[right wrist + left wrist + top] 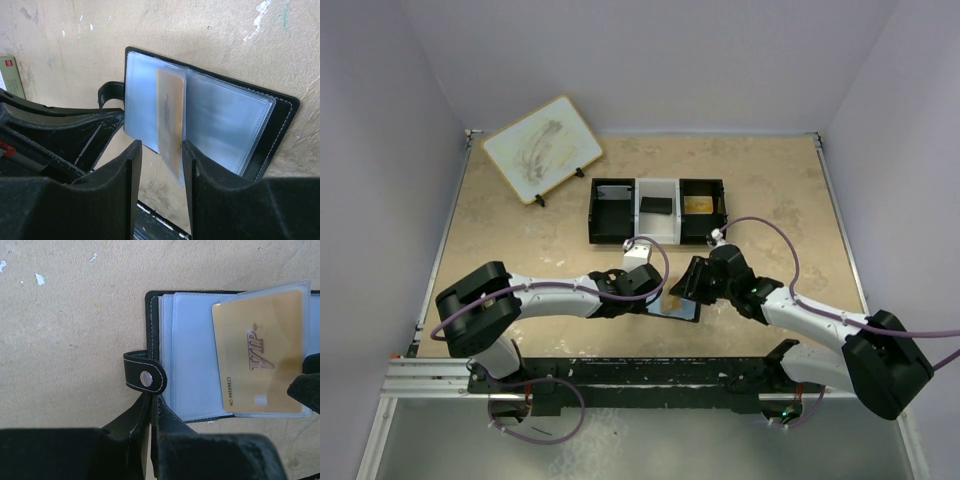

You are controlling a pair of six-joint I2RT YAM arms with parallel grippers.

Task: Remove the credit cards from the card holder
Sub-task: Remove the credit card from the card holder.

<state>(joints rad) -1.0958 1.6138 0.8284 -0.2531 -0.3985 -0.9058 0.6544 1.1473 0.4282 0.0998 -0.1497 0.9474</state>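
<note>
The black card holder [677,306] lies open on the table between both arms, its pale blue-grey plastic sleeves showing [192,355]. My left gripper [150,404] is shut on the edge of its black cover, just below the strap with the snap stud [146,378]. A gold credit card [260,347] marked VIP sits in a raised clear sleeve. My right gripper [161,150] is open, its jaws straddling the lower end of that gold card [171,120]; a gap shows on the card's left side. The cover's stitched edge [282,117] rests flat on the table.
A black-and-white three-compartment tray [635,183] stands behind, with a dark card [656,206] in the middle and a gold one [697,205] on the right. A small white camera mount is on the left wrist. A framed board [542,148] leans at back left.
</note>
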